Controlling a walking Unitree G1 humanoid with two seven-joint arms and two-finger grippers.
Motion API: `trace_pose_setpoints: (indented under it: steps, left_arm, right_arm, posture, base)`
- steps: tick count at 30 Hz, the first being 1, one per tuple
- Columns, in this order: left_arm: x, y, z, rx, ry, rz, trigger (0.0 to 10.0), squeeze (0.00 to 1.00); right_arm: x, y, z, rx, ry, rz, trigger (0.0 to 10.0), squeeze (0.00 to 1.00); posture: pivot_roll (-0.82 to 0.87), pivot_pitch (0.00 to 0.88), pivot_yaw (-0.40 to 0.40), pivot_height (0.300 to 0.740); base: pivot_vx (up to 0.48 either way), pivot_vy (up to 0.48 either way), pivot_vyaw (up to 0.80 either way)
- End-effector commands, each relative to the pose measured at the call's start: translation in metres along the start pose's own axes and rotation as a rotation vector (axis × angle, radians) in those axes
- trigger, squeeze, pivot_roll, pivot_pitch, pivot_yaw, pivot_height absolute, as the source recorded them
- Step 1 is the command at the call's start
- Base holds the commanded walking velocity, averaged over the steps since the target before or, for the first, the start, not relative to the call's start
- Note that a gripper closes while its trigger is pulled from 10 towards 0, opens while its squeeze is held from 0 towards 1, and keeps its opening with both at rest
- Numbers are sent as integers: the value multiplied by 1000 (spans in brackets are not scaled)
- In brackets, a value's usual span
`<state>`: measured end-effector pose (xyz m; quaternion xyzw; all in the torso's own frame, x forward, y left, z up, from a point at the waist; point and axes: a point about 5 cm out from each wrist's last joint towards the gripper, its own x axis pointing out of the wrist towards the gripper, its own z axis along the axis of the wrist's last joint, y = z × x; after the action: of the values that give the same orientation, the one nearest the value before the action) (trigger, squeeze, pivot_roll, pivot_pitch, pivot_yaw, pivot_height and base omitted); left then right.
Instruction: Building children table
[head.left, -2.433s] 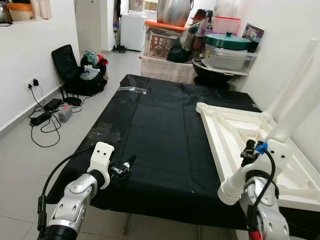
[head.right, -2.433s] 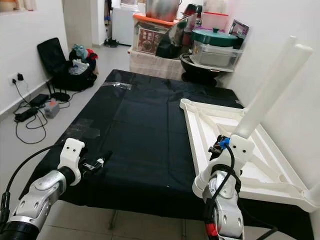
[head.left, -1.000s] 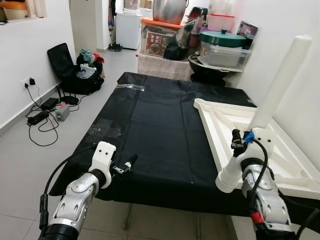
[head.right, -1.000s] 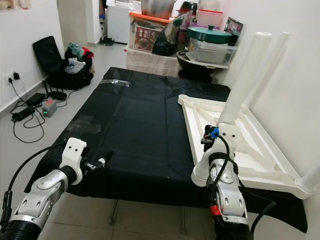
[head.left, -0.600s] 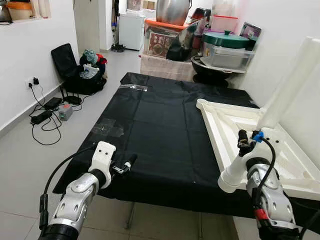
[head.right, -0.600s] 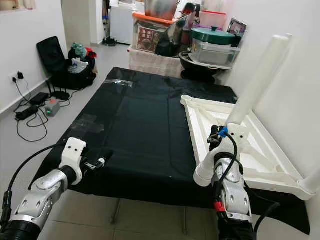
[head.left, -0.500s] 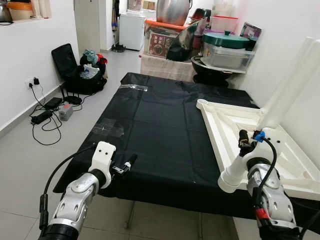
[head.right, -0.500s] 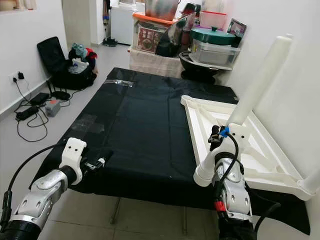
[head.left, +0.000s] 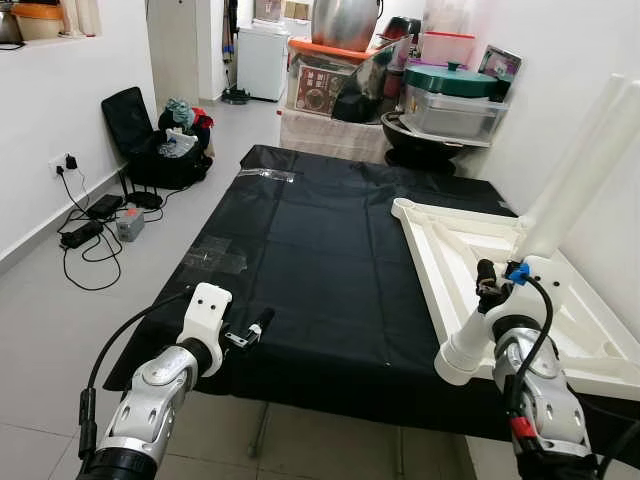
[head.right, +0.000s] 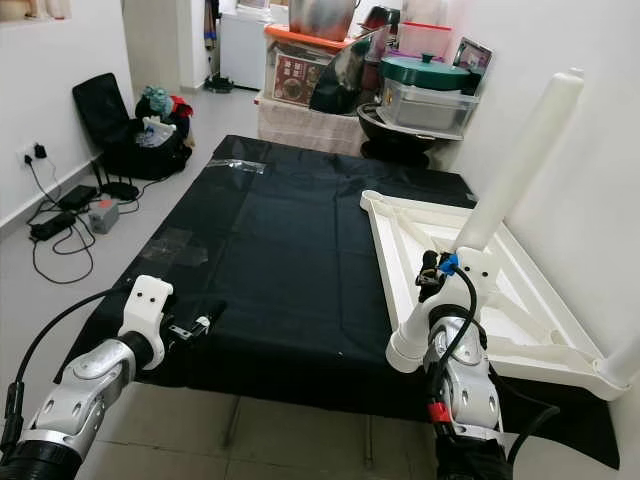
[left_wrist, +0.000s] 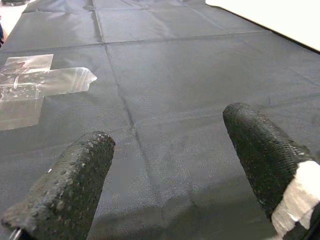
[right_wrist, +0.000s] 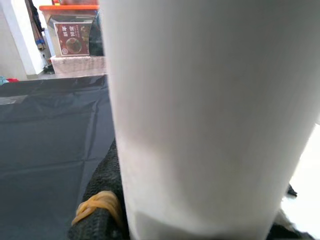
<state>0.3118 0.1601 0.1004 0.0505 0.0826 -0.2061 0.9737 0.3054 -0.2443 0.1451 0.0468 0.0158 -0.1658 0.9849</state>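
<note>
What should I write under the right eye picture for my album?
Robot's right hand holds a white table leg above the upside-down tabletop; left hand waits open.

Materials and finishes
Table leg (head.right: 518, 160) and upturned tabletop (head.right: 500, 300): smooth white plastic. Cloth (head.left: 320, 260): matt black woven fabric; tape patch (left_wrist: 35, 87) glossy. Left gripper (left_wrist: 170, 165) fingertips (left_wrist: 75, 185): rough black rubber.

No lettering reads clearly anywhere in the room. A printed label on the storage box (right_wrist: 73, 44) stays too blurred to make out
</note>
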Motion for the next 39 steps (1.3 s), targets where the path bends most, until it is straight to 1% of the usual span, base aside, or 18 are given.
trace_pose_setpoints:
  steps: [1, 3, 4, 5, 6, 7, 8, 10, 11, 12, 13, 14, 16, 17, 18, 20, 26, 39]
  left_arm:
    - [2, -2, -1, 5, 8, -6, 10000, 0]
    - [1, -2, -1, 4, 8, -6, 10000, 0]
    - [1, -2, -1, 4, 9, -6, 10000, 0]
    - [1, -2, -1, 4, 9, -6, 10000, 0]
    - [1, -2, -2, 3, 9, -6, 10000, 0]
    - [0, -2, -2, 4, 10, -6, 10000, 0]
    - [0, -2, -2, 4, 10, -6, 10000, 0]
    - [0, -1, -2, 5, 12, -6, 10000, 0]
    - [0, -1, -2, 5, 12, -6, 10000, 0]
    - [0, -1, -2, 5, 13, -6, 10000, 0]
    - [0, -1, -2, 5, 13, -6, 10000, 0]
    - [-1, -1, -2, 4, 13, -6, 10000, 0]
    - [-1, -1, -2, 4, 13, -6, 10000, 0]
    - [-1, -1, -2, 4, 12, -6, 10000, 0]
    - [-1, -1, -2, 4, 12, -6, 10000, 0]
    - [-3, -1, -4, 3, 16, -2, 10000, 0]
    - [-4, 0, -4, 3, 21, -1, 10000, 0]
    - [-4, -1, -5, 4, 23, 0, 10000, 0]
  right_arm:
    - [-9, -12, -48, -24, 216, -36, 10000, 0]
    - [-9, -8, -47, -12, 206, -1, 10000, 0]
    - [-9, -1, -44, 0, 190, 68, 10000, 0]
    - [-9, -1, -44, 0, 190, 68, 10000, 0]
    - [-9, 4, -41, 7, 178, 117, 10000, 0]
    - [-10, 15, -35, 32, 157, 209, 10000, 0]
    - [-10, 15, -35, 32, 157, 209, 10000, 0]
    - [-15, 35, -24, 70, 144, 380, 10000, 0]
    - [-15, 35, -24, 70, 144, 380, 10000, 0]
    - [-18, 43, -23, 93, 158, 433, 10000, 0]
    - [-18, 43, -23, 93, 158, 433, 10000, 0]
    - [-20, 47, -28, 148, 198, 442, 10000, 0]
    - [-20, 47, -28, 148, 198, 442, 10000, 0]
    - [-21, 50, -32, 187, 228, 440, 10000, 0]
    - [-21, 50, -32, 187, 228, 440, 10000, 0]
    - [-25, 52, -43, 219, 277, 439, 10000, 0]
    - [-27, 50, -50, 239, 312, 445, 10000, 0]
    - [-21, 48, -58, 226, 401, 461, 10000, 0]
  posture:
    - [31, 0, -96, 740]
    - [33, 0, -95, 740]
    - [34, 0, -97, 740]
    - [34, 0, -97, 740]
    - [34, 0, -97, 740]
    - [34, 0, -95, 740]
    - [34, 0, -95, 740]
    - [30, 0, -94, 740]
    - [30, 0, -94, 740]
    - [32, 0, -96, 740]
    - [32, 0, -96, 740]
    - [39, 0, -102, 740]
    - [39, 0, -102, 740]
    - [41, 0, -102, 740]
    - [41, 0, -102, 740]
    - [43, 0, -102, 740]
    - [40, 0, -101, 740]
    - [51, 0, -110, 740]
  base:
    - [0, 0, 0]
    - [0, 0, 0]
    - [0, 0, 0]
    - [0, 0, 0]
    - [0, 0, 0]
    - [0, 0, 0]
    - [0, 0, 0]
    - [0, 0, 0]
    - [0, 0, 0]
    - [0, 0, 0]
    - [0, 0, 0]
    - [0, 0, 0]
    - [0, 0, 0]
    - [0, 0, 0]
    - [0, 0, 0]
    - [0, 0, 0]
    - [0, 0, 0]
    - [0, 0, 0]
